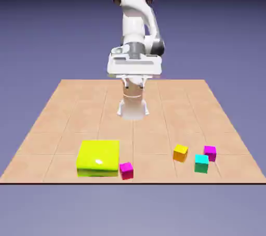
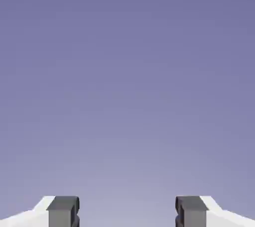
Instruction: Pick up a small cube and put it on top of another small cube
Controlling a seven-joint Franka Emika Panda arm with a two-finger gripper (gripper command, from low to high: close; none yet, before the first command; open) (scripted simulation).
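The small cyan cube sits near the table's front edge on the exterior view's right. Just behind it to the right stands the purplish-magenta cube, close to it; I cannot tell if they touch. My gripper hangs high over the table's far middle, well away from both cubes. In the hand view my gripper is open, its two grey fingertips wide apart with only the plain backdrop between them. No cube shows in that view.
A small orange cube stands left of the cyan one. A flat yellow block lies at the front left, with a pinker magenta cube at its right front corner. The wooden table ends just in front of them.
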